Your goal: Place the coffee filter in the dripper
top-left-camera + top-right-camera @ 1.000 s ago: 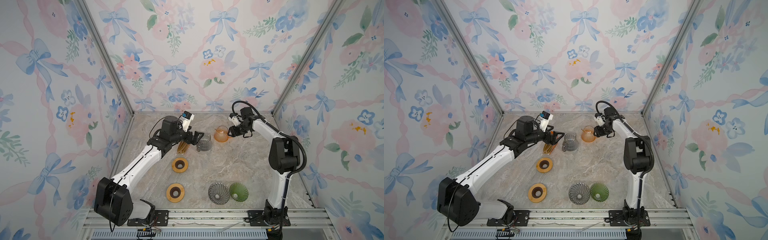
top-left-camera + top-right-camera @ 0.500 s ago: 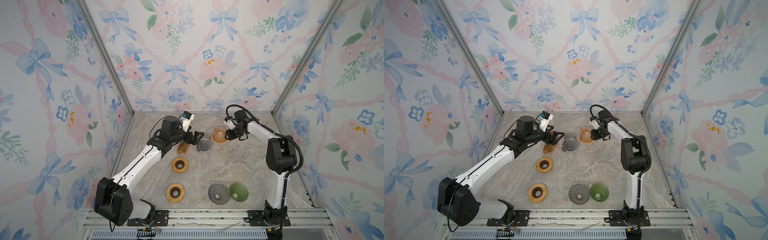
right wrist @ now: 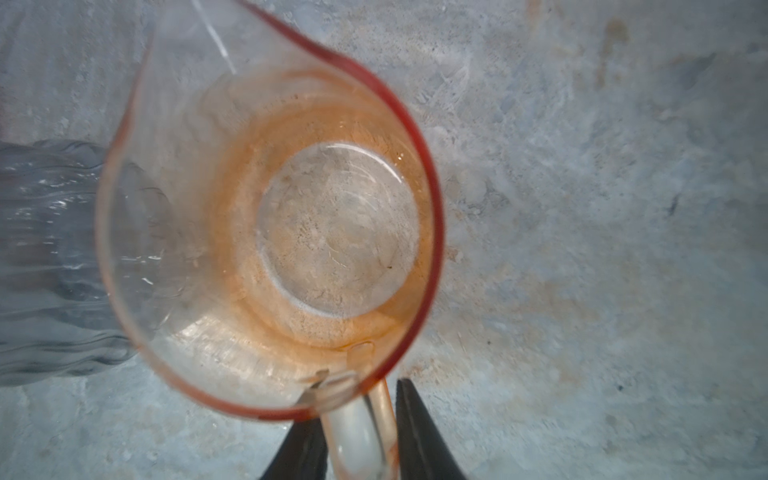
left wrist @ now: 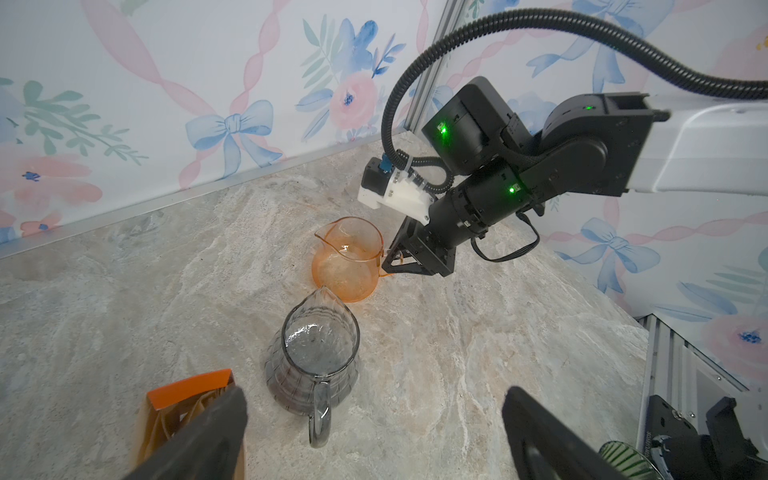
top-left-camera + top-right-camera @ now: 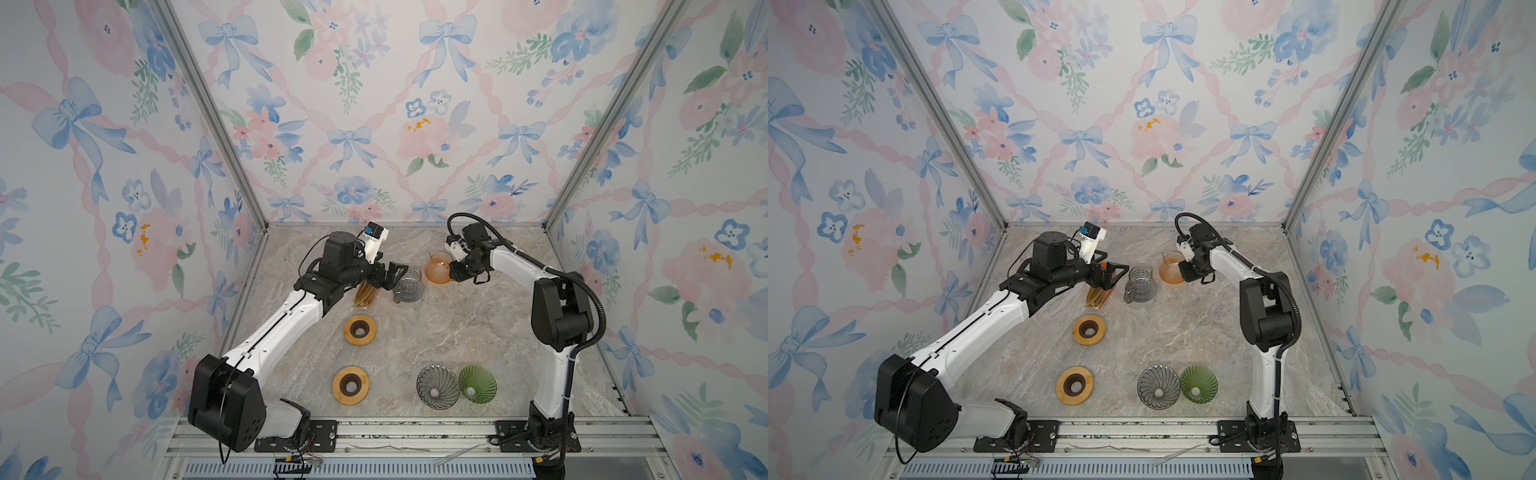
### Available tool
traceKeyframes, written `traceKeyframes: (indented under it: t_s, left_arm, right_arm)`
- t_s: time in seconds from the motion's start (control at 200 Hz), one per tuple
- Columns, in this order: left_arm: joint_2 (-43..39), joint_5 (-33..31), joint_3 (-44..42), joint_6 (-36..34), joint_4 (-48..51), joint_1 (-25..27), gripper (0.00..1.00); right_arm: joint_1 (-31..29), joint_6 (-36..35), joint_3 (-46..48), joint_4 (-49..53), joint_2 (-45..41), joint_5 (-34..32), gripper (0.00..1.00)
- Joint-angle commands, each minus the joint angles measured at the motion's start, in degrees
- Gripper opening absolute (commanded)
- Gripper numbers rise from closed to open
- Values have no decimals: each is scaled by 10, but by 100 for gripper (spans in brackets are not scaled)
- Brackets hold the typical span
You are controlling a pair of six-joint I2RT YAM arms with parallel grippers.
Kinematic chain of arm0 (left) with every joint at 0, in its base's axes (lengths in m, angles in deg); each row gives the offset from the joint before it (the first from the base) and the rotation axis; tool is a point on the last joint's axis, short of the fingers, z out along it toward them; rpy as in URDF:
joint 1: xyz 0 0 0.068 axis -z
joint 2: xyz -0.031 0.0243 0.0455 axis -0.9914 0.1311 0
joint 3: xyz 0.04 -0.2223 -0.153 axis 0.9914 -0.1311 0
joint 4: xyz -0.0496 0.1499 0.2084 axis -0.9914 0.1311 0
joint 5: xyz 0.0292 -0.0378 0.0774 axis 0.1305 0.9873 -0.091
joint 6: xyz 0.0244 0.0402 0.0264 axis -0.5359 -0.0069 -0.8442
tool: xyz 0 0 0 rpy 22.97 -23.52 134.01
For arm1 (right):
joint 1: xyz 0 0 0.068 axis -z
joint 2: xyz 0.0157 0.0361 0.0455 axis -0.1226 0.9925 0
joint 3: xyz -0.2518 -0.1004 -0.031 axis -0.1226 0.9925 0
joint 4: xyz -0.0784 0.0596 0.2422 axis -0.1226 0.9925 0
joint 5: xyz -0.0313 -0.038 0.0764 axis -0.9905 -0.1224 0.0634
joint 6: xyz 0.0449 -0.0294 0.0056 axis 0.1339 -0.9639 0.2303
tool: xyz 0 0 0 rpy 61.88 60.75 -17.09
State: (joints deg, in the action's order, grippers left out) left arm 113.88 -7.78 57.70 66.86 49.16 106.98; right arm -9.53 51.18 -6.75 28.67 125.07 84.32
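The coffee filters (image 5: 365, 296) (image 5: 1097, 296) are a brown stack in an orange-topped sleeve (image 4: 183, 407), lying at the back left of the marble table. Two glass drippers stand near the front in both top views: a grey ribbed dripper (image 5: 437, 386) (image 5: 1158, 386) and a green dripper (image 5: 477, 383) (image 5: 1198, 383). My left gripper (image 5: 395, 275) (image 4: 374, 401) hangs open well above the table, beside a grey glass carafe (image 5: 408, 284) (image 4: 316, 357). My right gripper (image 5: 453, 272) (image 3: 359, 403) is closing on the handle of an orange glass carafe (image 5: 438, 268) (image 3: 270, 232).
Two wooden rings (image 5: 360, 329) (image 5: 350, 385) lie left of centre. The two carafes stand close together at the back. The flowered walls enclose the table (image 5: 478, 324) on three sides, and a metal rail (image 5: 395, 432) runs along the front.
My right gripper has slid left to the orange carafe and narrowed its jaws onto the handle. The left arm has stayed where it was, still open.
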Motion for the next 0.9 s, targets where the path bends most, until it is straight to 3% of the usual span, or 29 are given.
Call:
traceKeyframes:
  t_s: [0.0, 0.36, 0.895]
  left_arm:
    - [-9, -5, -7, -13, -6, 2, 98]
    - [-9, -6, -6, -12, -5, 3, 98]
    - [-11, -7, -3, -3, -5, 2, 98]
  right_arm:
    - [-8, 11, 11, -8, -23, -21, 26]
    - [-13, 16, 47, -17, -58, -40, 21]
    - [-63, 95, 219, -33, -209, -122, 17]
